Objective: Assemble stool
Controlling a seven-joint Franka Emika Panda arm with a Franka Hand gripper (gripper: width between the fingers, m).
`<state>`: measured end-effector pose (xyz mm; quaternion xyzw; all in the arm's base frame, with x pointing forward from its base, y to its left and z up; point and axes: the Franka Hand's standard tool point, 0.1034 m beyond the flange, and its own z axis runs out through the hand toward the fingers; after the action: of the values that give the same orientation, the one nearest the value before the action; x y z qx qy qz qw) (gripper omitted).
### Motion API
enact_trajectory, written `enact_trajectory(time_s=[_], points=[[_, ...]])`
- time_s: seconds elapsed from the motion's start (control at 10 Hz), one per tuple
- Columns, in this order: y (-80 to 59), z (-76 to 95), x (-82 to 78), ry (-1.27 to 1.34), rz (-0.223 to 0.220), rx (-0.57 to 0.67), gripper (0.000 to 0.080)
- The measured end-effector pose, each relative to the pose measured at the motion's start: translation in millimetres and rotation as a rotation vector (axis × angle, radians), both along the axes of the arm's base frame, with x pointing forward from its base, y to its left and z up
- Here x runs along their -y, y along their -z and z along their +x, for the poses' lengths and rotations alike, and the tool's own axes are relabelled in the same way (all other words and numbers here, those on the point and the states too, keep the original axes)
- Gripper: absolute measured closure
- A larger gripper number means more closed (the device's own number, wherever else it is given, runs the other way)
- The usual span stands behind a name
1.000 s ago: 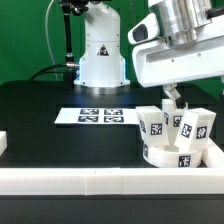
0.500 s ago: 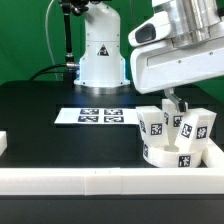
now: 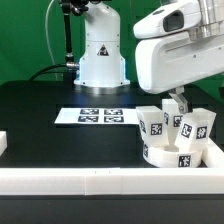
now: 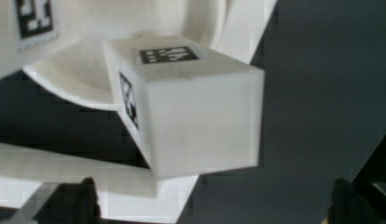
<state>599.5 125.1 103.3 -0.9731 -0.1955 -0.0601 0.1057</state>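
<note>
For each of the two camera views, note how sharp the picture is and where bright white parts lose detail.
Exterior view: fairly sharp, the tags on the marker board readable; the white border rail washes out. Wrist view: soft and blurred, the close leg sits mid-frame, its tag smeared, its pale faces nearly featureless.

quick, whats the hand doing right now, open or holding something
Hand: open, jaws wide apart, holding nothing; it hovers over a white stool leg standing on the seat disc.
</note>
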Motion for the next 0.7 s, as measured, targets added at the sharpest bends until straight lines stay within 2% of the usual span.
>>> enact_trajectory(time_s=[0.3, 0.4, 0.5, 0.7], points=[[0.5, 0.2, 2.7, -0.205, -0.019, 0.048, 0.0151], [0.4, 1.0, 3.7, -0.315, -0.04, 0.076, 0.0151], [-0.6, 4.1, 2.1, -0.498, -0.088, 0.137, 0.0151], [2.0, 2.7, 2.0, -0.684, -0.134, 0.162, 0.0151]])
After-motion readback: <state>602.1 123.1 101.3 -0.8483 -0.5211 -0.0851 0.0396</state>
